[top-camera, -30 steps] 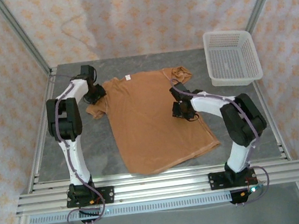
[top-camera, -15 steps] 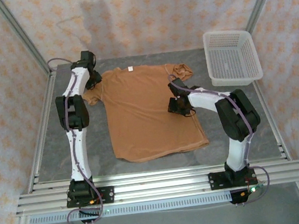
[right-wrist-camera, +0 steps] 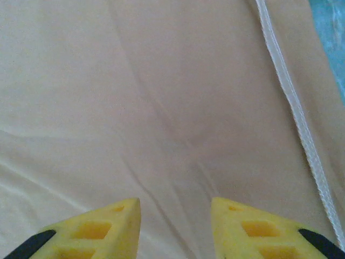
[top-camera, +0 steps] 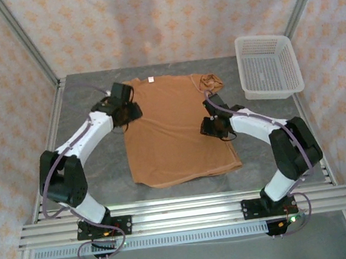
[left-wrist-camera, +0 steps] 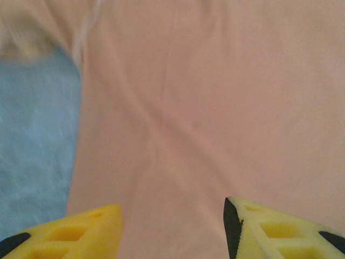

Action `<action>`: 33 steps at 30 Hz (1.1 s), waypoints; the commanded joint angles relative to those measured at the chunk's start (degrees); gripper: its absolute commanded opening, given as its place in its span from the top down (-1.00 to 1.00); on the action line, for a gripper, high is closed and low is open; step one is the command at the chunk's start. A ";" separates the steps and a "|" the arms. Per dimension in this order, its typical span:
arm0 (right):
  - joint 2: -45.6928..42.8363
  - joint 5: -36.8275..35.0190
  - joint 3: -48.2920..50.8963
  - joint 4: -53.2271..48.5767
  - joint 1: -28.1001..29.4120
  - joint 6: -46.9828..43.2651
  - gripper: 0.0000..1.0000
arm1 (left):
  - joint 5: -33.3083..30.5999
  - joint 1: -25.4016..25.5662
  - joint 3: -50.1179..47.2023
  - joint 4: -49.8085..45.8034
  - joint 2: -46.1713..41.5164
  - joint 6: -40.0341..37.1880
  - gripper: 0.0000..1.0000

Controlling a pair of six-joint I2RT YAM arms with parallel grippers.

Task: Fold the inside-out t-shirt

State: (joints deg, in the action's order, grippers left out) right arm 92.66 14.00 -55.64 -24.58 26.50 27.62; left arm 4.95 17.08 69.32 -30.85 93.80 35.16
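Two end effectors are over the orange-tan, soft cloth inside-out t-shirt (top-camera: 177,135). It lies spread flat on the grey, mottled counter (top-camera: 96,170), with its neck toward the far edge and its hem toward the arm bases. A small white label (top-camera: 151,79) shows at the collar. On the shirt's right side, the sleeve (top-camera: 210,83) is bunched into a crumpled lump near the far edge. The lump is close to, but apart from, the white plastic mesh basket (top-camera: 268,67) standing in the far right corner of the counter.

From above, the left end effector (top-camera: 126,110) is over the shirt's left shoulder edge, partly over cloth and partly over bare counter. In the left wrist view the left end effector (left-wrist-camera: 172,216) has its two yellow fingers (left-wrist-camera: 81,229) spread well apart. Smooth cloth lies beneath the gap and nothing is held between them. Grey counter shows along the left of that view.

The right end effector (top-camera: 215,126) is over the shirt's right side, about midway between sleeve and hem. In the right wrist view the right end effector (right-wrist-camera: 175,216) has its yellow fingers (right-wrist-camera: 97,226) parted, more narrowly than the left pair. Flat, lightly creased cloth lies under the gap and none of it is pinched. A white stitched seam (right-wrist-camera: 294,108) runs down the cloth to the right. Whether the right pair of fingertips touches the fabric cannot be told.
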 commanded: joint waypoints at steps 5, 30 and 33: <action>5.99 -5.01 0.50 4.15 -1.34 0.47 0.23 | 2.53 1.52 -3.71 4.60 8.62 2.62 -0.06; -3.49 -6.31 -3.58 -7.47 -3.66 -3.43 0.21 | -9.21 1.76 3.27 -5.62 10.03 -4.84 -0.10; -10.74 -7.26 1.73 -9.25 -2.49 -1.45 0.25 | -9.35 2.40 2.76 -6.40 5.27 -2.59 -0.13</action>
State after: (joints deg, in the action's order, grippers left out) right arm 87.05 8.71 -57.17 -29.61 23.14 24.69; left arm -1.02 19.73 72.47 -35.48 103.79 30.59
